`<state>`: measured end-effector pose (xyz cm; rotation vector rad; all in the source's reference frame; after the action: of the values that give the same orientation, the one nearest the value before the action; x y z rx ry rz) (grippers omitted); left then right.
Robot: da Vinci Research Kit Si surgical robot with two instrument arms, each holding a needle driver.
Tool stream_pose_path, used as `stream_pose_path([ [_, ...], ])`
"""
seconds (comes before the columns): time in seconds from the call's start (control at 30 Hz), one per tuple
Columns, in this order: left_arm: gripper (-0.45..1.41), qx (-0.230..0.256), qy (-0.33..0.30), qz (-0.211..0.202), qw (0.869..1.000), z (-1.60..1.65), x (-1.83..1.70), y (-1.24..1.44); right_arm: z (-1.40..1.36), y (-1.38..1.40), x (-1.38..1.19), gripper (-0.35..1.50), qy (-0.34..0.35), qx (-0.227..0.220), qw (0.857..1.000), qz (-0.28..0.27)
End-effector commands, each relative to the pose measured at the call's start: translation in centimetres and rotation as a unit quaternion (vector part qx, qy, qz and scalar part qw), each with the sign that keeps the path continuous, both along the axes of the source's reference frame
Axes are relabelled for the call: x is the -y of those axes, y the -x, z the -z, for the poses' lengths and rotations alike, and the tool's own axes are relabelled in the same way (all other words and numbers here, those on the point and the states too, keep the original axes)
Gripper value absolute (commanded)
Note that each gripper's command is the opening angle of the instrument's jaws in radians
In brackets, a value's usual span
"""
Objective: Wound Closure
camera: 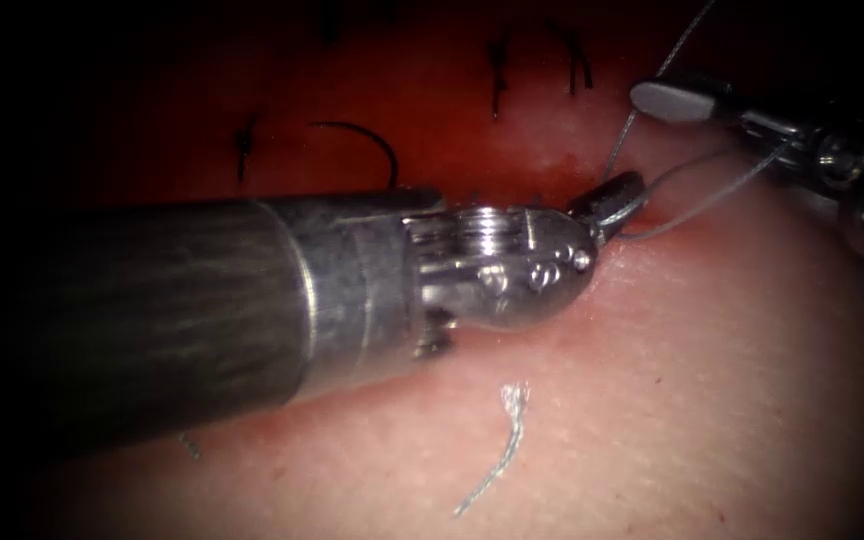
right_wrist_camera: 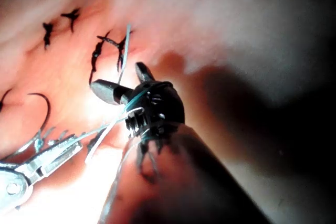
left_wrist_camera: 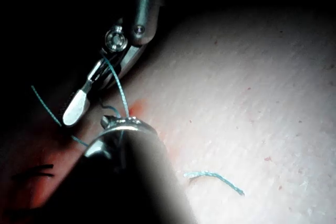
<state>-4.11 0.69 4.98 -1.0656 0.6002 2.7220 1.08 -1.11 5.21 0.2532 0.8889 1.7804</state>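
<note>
Though looped, thread [camera: 632, 118] in left tool [camera: 620, 192]

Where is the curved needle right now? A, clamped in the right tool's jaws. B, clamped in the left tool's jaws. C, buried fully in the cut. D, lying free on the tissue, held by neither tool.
D: the needle lies on the tissue beyond the left tool, whose jaws grip the thread, far from the right tool.
</note>
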Motion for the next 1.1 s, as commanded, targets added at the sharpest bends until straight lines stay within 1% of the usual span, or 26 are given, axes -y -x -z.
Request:
stream_pose_path([
  [0.03, -0.45, 0.001, 0.001, 0.000, 1.000, -0.04, -0.05, 0.06, -0.06, -0.11, -0.03, 1.13, -0.004, -0.002, 1.000, 0.000],
  [0.3, -0.45, 0.001, 0.001, -0.005, 1.000, -0.04, -0.06, 0.07, -0.17, -0.21, -0.13, 1.23, -0.005, -0.004, 1.000, -0.001],
  [0.47, -0.45, -0.001, 0.002, -0.008, 1.000, -0.05, -0.06, 0.06, -0.19, -0.26, -0.18, 1.23, 0.000, -0.006, 1.000, -0.007],
  [0.57, -0.45, -0.001, 0.001, -0.009, 1.000, -0.07, -0.06, 0.05, -0.18, -0.29, -0.24, 1.21, 0.018, -0.005, 1.000, -0.007],
  [0.63, -0.45, -0.001, 0.000, -0.011, 1.000, -0.08, -0.07, 0.05, -0.17, -0.32, -0.27, 1.08, 0.030, -0.007, 0.999, -0.011],
  [0.7, -0.45, -0.001, -0.001, -0.012, 1.000, -0.10, -0.08, 0.03, -0.13, -0.35, -0.25, -0.26, 0.061, 0.043, 0.997, -0.006],
  [0.73, -0.45, -0.001, -0.001, -0.012, 1.000, -0.11, -0.08, 0.02, -0.11, -0.35, -0.24, -0.35, 0.068, 0.054, 0.996, 0.001],
  [0.77, -0.45, -0.001, -0.001, -0.012, 1.000, -0.11, -0.08, 0.02, -0.11, -0.35, -0.24, -0.35, 0.068, 0.054, 0.996, 0.001],
  [0.83, -0.45, 0.000, -0.003, -0.015, 1.000, -0.13, -0.10, 0.00, -0.06, -0.36, -0.21, -0.35, 0.080, 0.074, 0.994, 0.006],
  [0.87, -0.45, -0.001, -0.004, -0.015, 1.000, -0.14, -0.13, -0.03, 0.00, -0.39, -0.19, -0.35, 0.083, 0.066, 0.994, 0.010],
  [1.0, -0.45, -0.005, -0.008, -0.012, 1.000, -0.17, -0.21, -0.12, 0.11, -0.41, -0.12, -0.35, 0.086, 0.070, 0.994, 0.019],
  [1.1, -0.45, -0.014, -0.019, -0.003, 1.000, -0.19, -0.47, -0.32, 0.25, -0.43, 0.01, -0.35, 0.099, 0.078, 0.992, 0.032],
])
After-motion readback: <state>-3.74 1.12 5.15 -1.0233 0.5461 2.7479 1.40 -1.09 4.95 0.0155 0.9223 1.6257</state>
